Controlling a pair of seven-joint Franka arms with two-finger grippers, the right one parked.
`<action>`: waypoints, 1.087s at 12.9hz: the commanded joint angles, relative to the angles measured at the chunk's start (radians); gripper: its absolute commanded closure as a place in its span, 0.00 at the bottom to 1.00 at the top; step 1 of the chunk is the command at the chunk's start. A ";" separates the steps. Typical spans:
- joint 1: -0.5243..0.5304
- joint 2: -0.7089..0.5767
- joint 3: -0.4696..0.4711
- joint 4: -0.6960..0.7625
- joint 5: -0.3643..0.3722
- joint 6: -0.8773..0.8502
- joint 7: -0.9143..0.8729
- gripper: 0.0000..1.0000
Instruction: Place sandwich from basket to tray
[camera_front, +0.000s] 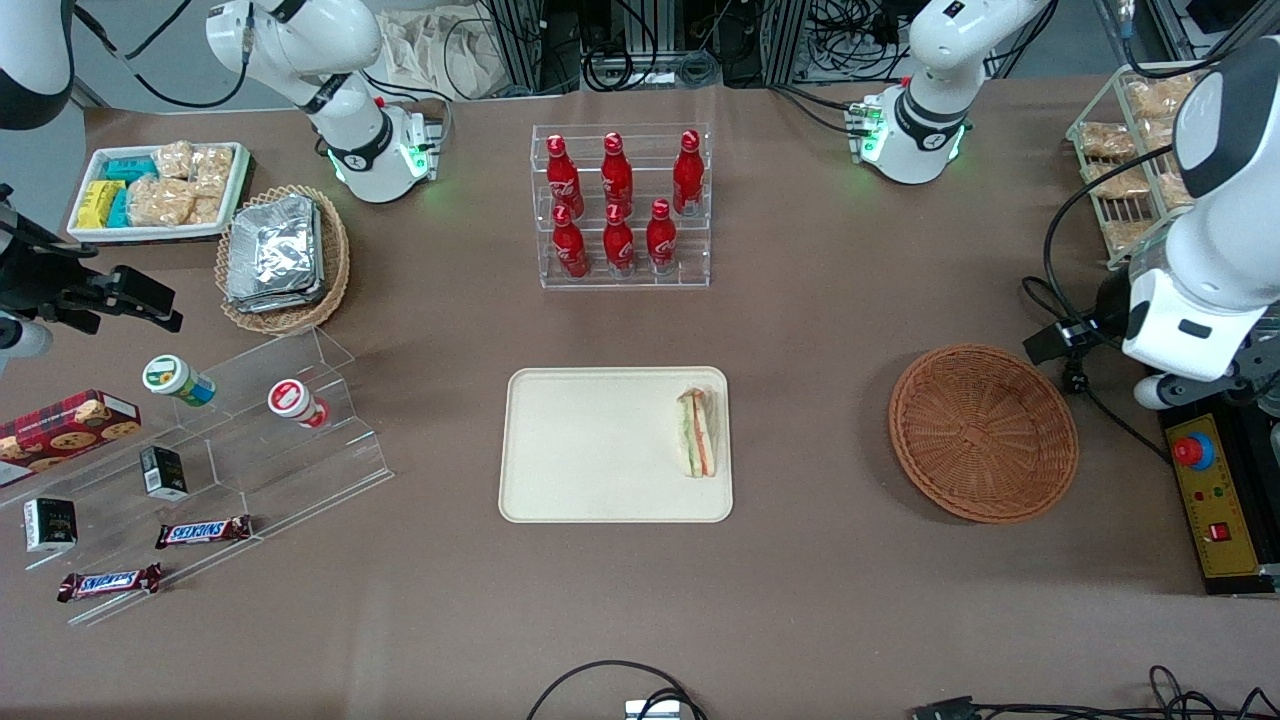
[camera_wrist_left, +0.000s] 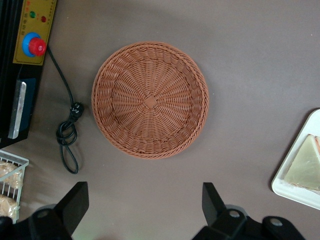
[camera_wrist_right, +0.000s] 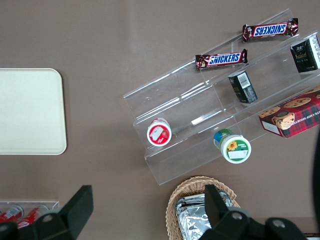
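Directly below your hand (camera_wrist_left: 142, 210), fingers (camera_wrist_left: 75, 202) spread wide and gripping nothing, the basket (camera_wrist_left: 150, 100) sits empty on the tabletop (camera_front: 820, 420). Well away from the hand, toward the parked arm's end, you have the sandwich (camera_front: 697, 432) lying on the tray (camera_front: 590, 450), against the tray edge nearest the basket.
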 joint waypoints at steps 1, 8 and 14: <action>0.011 -0.003 -0.009 0.033 -0.010 -0.061 -0.027 0.00; -0.296 -0.061 0.375 0.014 -0.077 -0.095 -0.043 0.00; -0.472 -0.251 0.617 -0.261 -0.146 0.076 0.123 0.00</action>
